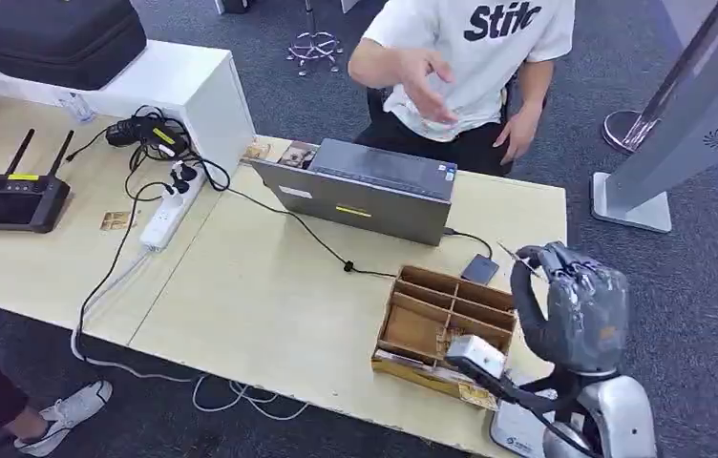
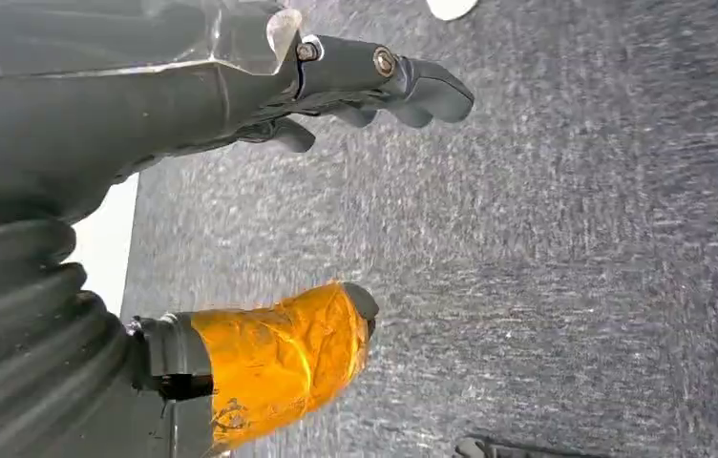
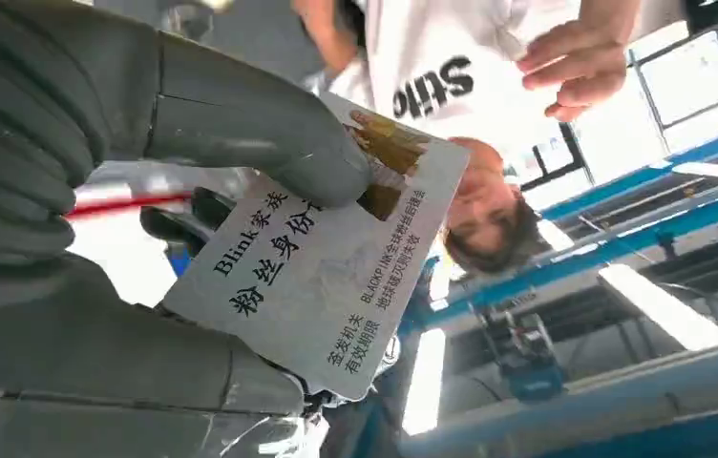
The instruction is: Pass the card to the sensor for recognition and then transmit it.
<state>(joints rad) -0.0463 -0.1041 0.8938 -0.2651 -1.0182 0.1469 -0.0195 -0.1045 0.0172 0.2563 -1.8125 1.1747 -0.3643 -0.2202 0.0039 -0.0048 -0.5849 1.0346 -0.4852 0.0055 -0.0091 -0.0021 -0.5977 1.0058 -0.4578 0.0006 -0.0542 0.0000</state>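
My right hand (image 1: 580, 305) is raised over the table's right end, beside the cardboard tray. It pinches a white printed card (image 3: 327, 277) between its thick grey thumb (image 3: 241, 124) and its fingers; from the head the card (image 1: 511, 252) shows as a thin edge. A small dark sensor pad (image 1: 479, 268) lies flat on the table just left of that hand, cabled to the laptop. A person in a white shirt (image 1: 475, 57) sits across the table with one hand (image 1: 427, 81) lifted. My left hand (image 2: 97, 143) hangs over grey carpet, fingers apart and holding nothing.
A grey laptop (image 1: 365, 191) stands mid-table with its back to me. A divided cardboard tray (image 1: 441, 320) sits at the front right edge. A power strip (image 1: 169, 210), cables and a black antenna device (image 1: 19, 196) lie to the left. A grey display stand (image 1: 680, 114) rises at the right.
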